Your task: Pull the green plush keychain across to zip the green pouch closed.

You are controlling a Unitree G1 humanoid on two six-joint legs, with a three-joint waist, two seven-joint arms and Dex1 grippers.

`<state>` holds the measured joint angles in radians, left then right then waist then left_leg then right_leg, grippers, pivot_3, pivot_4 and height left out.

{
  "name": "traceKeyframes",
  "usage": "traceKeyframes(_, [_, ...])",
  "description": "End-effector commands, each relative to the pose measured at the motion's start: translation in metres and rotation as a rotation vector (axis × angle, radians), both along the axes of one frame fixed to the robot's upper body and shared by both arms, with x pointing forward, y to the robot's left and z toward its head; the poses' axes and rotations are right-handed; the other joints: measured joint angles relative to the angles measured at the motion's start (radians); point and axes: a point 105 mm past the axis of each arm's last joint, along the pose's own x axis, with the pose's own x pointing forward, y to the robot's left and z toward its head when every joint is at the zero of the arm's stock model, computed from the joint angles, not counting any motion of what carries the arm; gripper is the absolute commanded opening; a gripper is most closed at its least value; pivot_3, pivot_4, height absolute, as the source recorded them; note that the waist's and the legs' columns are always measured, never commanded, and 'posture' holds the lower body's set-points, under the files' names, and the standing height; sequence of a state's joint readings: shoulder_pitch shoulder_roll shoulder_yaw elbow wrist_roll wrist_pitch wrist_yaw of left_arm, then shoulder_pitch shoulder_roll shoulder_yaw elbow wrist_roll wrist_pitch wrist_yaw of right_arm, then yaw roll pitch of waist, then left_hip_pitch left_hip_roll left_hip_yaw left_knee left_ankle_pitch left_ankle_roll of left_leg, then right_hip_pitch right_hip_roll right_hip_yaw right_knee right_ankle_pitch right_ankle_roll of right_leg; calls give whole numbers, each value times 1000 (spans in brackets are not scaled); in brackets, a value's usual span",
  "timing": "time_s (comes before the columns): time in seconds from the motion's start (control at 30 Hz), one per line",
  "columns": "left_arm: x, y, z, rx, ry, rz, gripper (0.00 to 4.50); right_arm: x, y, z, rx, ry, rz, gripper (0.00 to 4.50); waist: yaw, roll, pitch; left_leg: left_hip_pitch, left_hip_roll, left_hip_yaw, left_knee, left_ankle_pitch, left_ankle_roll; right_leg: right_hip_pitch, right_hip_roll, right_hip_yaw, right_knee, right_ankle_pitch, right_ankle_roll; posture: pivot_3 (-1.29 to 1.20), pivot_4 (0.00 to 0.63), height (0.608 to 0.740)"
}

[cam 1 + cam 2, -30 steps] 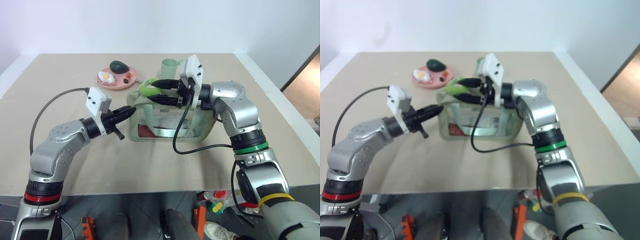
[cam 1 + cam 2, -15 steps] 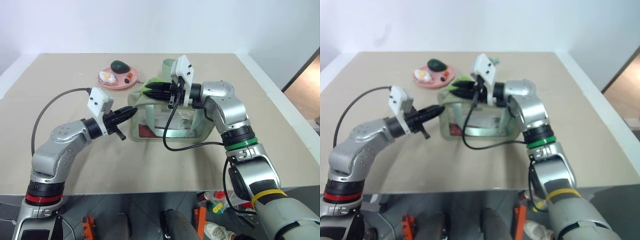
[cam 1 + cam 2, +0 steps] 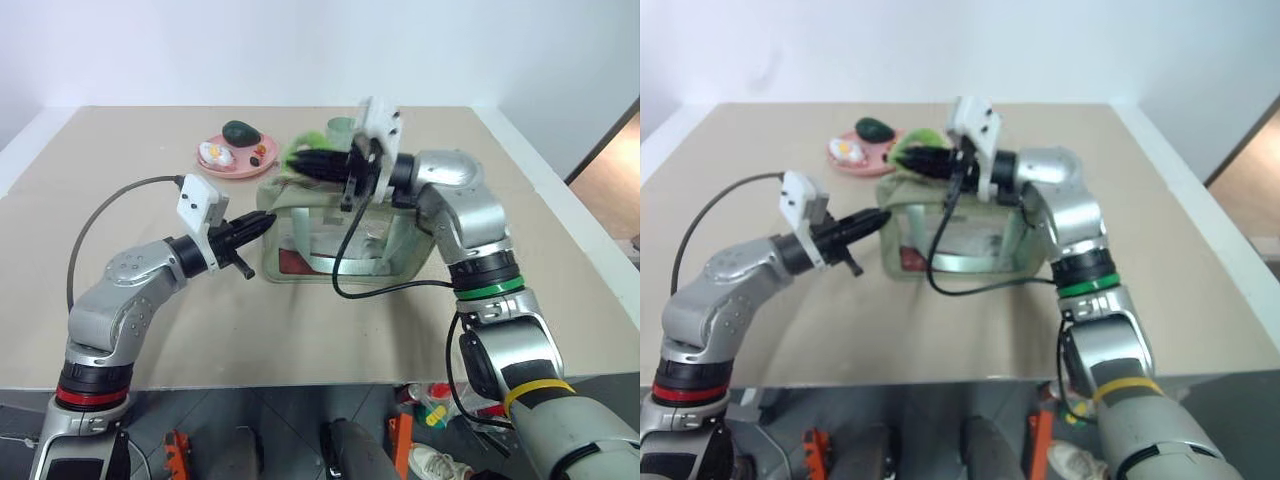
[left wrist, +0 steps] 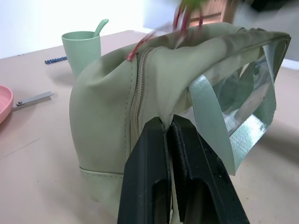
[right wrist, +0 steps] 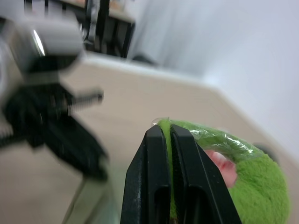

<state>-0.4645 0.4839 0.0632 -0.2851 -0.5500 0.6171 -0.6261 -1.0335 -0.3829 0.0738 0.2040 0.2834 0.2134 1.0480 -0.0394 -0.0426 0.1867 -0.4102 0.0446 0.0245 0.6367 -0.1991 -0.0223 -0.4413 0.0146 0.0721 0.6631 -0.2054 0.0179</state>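
- One pouch (image 3: 335, 235) is standing upright near the middle of the table (image 3: 150, 330), its clear window showing a red item and pale contents that are too unclear to name.
- One keychain (image 3: 300, 152) is hanging above the pouch's top, at the end nearer the plate, with red cords running down to the zipper.
- The right gripper (image 5: 167, 135) is pinching the keychain, fingers pressed together on the fuzzy green ball.
- The left gripper (image 4: 168, 128) is pinching a fold of pouch fabric at the end seam, just beside the zipper (image 4: 136, 93), with its fingers closed tight on the cloth.
- One pink plate (image 3: 236, 160) is sitting behind the pouch, carrying a dark avocado toy (image 3: 240, 132), a fried-egg toy (image 3: 211, 153) and a few small bits.
- One pale green cup (image 4: 82, 49) is standing behind the pouch with a green spoon handle (image 4: 100, 26) sticking out of it.
- A strap (image 4: 212, 119) is hanging across the window.
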Motion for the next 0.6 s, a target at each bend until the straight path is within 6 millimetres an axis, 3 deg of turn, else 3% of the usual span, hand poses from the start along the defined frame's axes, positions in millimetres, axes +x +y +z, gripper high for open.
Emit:
traceKeyframes(0.03, [-2, 0, 15, -29, -51, 21, 0, -5, -64, 14, -13, -136, -201, 57, 10, 0, 0, 0, -1, 0, 0, 0, 0, 0, -1, 0, 0, 0, 0, 0, 150, 740])
traceKeyframes(0.23, [1, 3, 20, -74, -55, 85, 0, -9, -159, -1, -142, -127, -538, 57, 11, 0, 0, -2, -4, 3, 0, 0, 1, 0, -4, 3, -3, 0, 3, 0, 150, 740])
traceKeyframes(0.37, [2, 3, 18, -80, -49, 107, 0, -6, -208, -19, -280, -129, -760, 57, 7, 0, 0, 0, -3, 2, -1, 0, 1, 0, -3, 3, -3, -1, 3, 0, 150, 740])
traceKeyframes(0.47, [3, 1, 16, -82, -49, 118, 0, -6, -215, -39, -294, -86, -804, 57, -2, 0, 0, 3, -3, 2, -1, 0, 1, 2, -2, 3, -3, 0, 3, 0, 150, 740])
traceKeyframes(0.6, [5, -3, 17, -90, -60, 139, 0, -3, -193, -82, -271, 39, -788, 57, -10, 0, 0, 3, -3, 2, 0, 0, 0, 3, -2, 3, -3, 1, 4, 0, 150, 740])
